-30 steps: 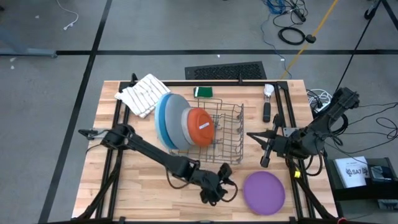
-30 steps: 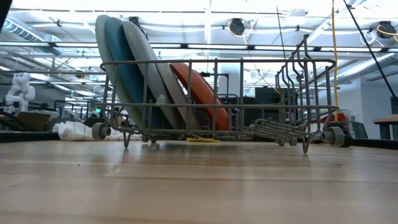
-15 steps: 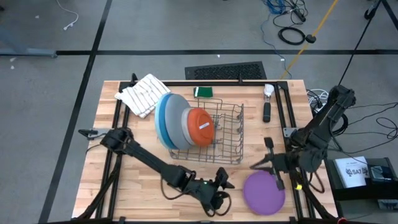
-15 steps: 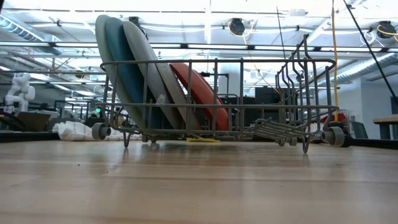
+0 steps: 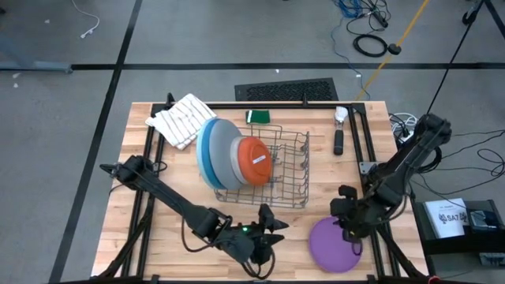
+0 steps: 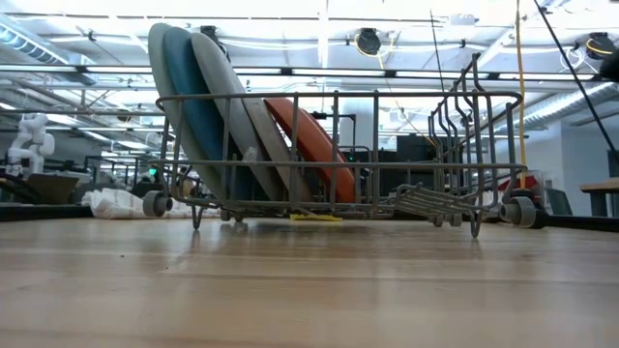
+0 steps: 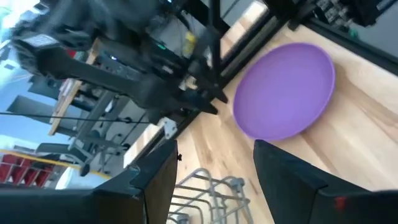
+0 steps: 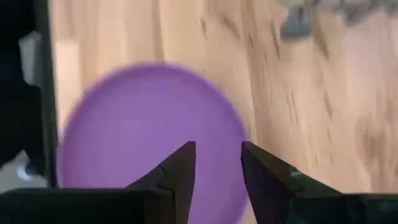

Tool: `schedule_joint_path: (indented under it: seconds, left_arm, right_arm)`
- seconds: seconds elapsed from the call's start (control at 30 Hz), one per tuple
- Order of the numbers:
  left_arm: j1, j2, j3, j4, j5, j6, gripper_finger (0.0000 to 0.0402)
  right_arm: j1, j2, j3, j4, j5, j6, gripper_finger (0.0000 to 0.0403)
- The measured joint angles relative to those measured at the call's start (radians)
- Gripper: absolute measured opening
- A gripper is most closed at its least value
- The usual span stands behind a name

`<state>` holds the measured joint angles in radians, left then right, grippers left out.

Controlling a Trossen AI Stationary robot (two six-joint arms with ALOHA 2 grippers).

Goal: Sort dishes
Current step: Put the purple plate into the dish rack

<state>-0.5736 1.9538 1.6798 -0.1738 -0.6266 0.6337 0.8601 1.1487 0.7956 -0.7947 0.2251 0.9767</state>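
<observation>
Left arm raised, right lower — purple plate (image 5: pixel 334 244) between

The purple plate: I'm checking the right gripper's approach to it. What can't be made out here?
- Contact: the right gripper hovers over the purple plate; whether it touches, no view settles.
- High view: the arm covers the plate's upper edge.
- Low view: plate absent; the loaded rack shows.

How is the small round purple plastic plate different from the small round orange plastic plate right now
The small round purple plastic plate lies flat on the wooden table near its front right corner; the small round orange plastic plate stands tilted on edge in the wire dish rack. The purple plate lies alone, while the orange plate leans against a larger grey plate. Both are round, flat and look about the same size.
</observation>
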Motion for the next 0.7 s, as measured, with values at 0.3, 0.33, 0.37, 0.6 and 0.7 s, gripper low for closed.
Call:
schedule_joint_path:
  seconds: [0.3,0.33,0.37,0.6,0.7]
  left_arm:
    - [-0.011,-0.016,0.0,-0.005,-0.037,0.001,0.0212]
    - [-0.009,-0.016,0.0,-0.005,-0.038,0.0,0.0212]
    - [-0.009,-0.016,0.0,-0.007,-0.038,0.0,0.0212]
    - [-0.009,-0.016,0.0,-0.029,-0.038,0.0,0.0212]
    - [-0.009,-0.016,0.0,-0.03,-0.038,0.0,0.0212]
  right_arm:
    - [-0.071,0.15,0.0,-0.06,-0.156,0.002,0.0119]
    - [-0.077,0.169,0.0,-0.076,-0.155,-0.002,0.0119]
    - [-0.083,0.185,0.0,-0.091,-0.154,-0.003,0.0119]
    - [-0.139,0.276,0.0,-0.09,-0.206,-0.069,0.0119]
    - [-0.161,0.311,0.0,-0.077,-0.236,-0.108,0.0119]
